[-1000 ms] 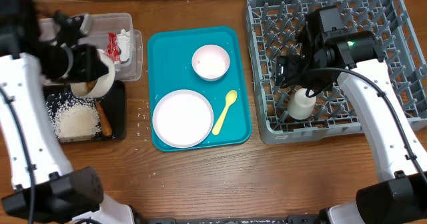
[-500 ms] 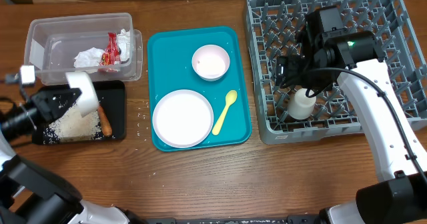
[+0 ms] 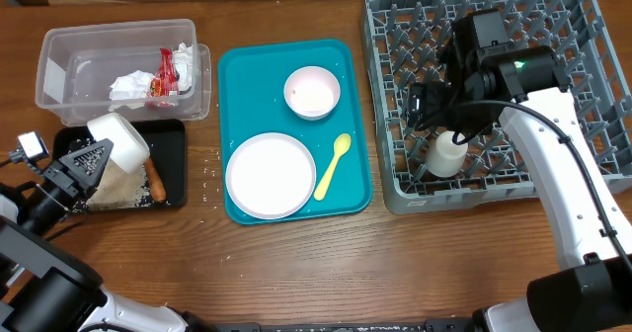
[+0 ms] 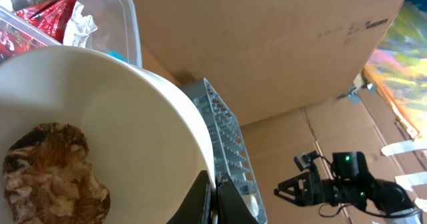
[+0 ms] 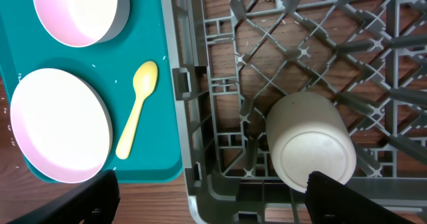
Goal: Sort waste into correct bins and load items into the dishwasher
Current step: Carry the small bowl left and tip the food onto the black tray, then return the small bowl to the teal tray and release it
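2 arms flank the teal tray [image 3: 237, 85]: the left one grips a bowl, the right one is spread open.

The left arm [image 3: 47, 186] reaches in low and slanted from the near edge, left of the tray. The left gripper [image 3: 97, 157] has its 2 dark fingers [image 4: 197, 207] pinched on the rim of a tilted small white bowl [image 3: 120, 140]. The right arm [image 3: 553, 164] rises from the near edge to the right of the tray and folds at its black wrist. The right gripper [image 3: 432, 105] points down, with its 2 fingers [image 5: 93, 197] set wide apart and nothing clamped.
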Motion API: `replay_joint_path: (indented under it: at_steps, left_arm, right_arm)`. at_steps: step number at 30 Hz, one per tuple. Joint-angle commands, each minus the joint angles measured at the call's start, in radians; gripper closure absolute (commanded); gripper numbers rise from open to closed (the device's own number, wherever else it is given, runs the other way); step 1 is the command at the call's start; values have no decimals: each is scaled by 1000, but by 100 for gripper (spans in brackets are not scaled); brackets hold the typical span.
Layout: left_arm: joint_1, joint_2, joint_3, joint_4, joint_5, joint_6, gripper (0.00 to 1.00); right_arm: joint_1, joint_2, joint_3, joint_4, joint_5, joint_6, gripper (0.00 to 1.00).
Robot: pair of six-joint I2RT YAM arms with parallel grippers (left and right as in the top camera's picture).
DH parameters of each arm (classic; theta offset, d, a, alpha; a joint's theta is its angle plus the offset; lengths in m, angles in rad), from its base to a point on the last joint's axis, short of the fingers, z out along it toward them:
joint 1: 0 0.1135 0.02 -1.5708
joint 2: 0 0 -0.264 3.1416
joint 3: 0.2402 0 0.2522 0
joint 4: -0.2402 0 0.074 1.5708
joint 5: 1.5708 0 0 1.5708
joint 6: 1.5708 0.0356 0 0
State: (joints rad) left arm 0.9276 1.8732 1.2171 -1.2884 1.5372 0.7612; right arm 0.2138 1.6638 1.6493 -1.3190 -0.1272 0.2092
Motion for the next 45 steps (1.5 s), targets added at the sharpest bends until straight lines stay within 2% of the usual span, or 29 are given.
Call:
replay_joint_path:
  at_steps: [1, 4, 5, 7, 9, 12, 17, 23, 30, 33, 36, 37, 38, 45]
  left_arm:
    - [2, 9, -4, 1, 45, -132, 96]
    - [2, 9, -4, -44, 45, -360, 96]
    - [2, 9, -4, -55, 45, -389, 95]
    - [4, 9, -1, -17, 43, -370, 96]
    - [4, 9, -1, 90, 14, -349, 96]
    - [3, 9, -1, 196, -37, -365, 96]
    - [-1, 9, -1, 276, 24, -334, 96]
    - [-33, 6, 15, 280, 36, -259, 96]
    - [-198, -86, 143, 213, -64, -260, 96]
    - [-315, -146, 230, 203, -212, -304, 96]
    - [-475, -197, 306, 219, -496, -385, 96]
    - [-578, -212, 330, 225, -658, -400, 96]
    - [-641, -214, 337, 230, -751, -400, 96]
    - [-1003, -148, 336, 300, -1296, -404, 96]
  right_arm:
    - [0, -16, 19, 5, -6, 0, 9]
    - [0, -16, 19, 4, -6, 0, 9]
    - [0, -16, 19, 4, -6, 0, 9]
    - [0, -16, 19, 4, -6, 0, 9]
    - [0, -16, 19, 5, -6, 0, 9]
    - [0, -16, 19, 5, -6, 0, 9]
    - [0, -16, 19, 5, -6, 0, 9]
    - [0, -16, 19, 5, -6, 0, 9]
    - [0, -16, 19, 8, -6, 0, 9]
    - [0, -16, 19, 9, -6, 0, 9]
    - [0, -16, 19, 10, -6, 0, 9]
    - [0, -16, 19, 13, -6, 0, 9]
    - [0, -16, 19, 15, -6, 0, 9]
    - [0, -16, 19, 17, -5, -1, 9]
